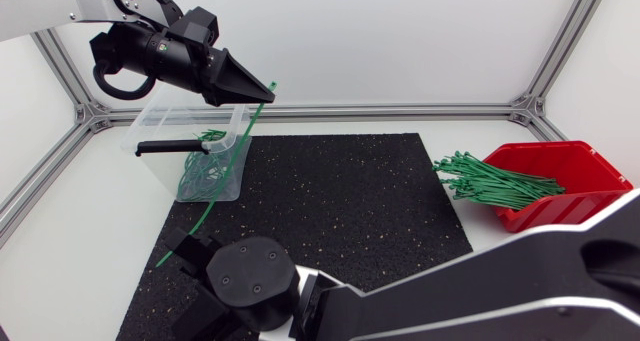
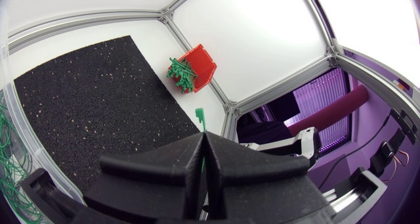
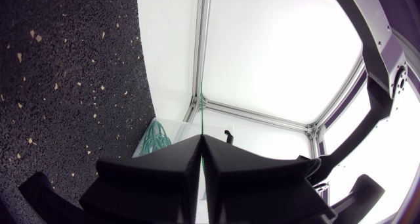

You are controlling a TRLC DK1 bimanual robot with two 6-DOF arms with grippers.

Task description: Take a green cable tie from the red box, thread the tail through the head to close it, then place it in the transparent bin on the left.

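One green cable tie stretches in the air between my two grippers, over the near corner of the transparent bin. My left gripper is above the bin, shut on the tie's head end; the head pokes out past the fingertips. My right gripper sits low over the mat's front left corner, shut on the tail, and the strap rises from between its fingers. The red box at the right holds a bundle of green ties. Several closed green ties lie in the bin.
A black speckled mat covers the middle of the table. A black bar lies across the bin's rim. The aluminium frame rail runs along the back. My right arm's links cross the front right.
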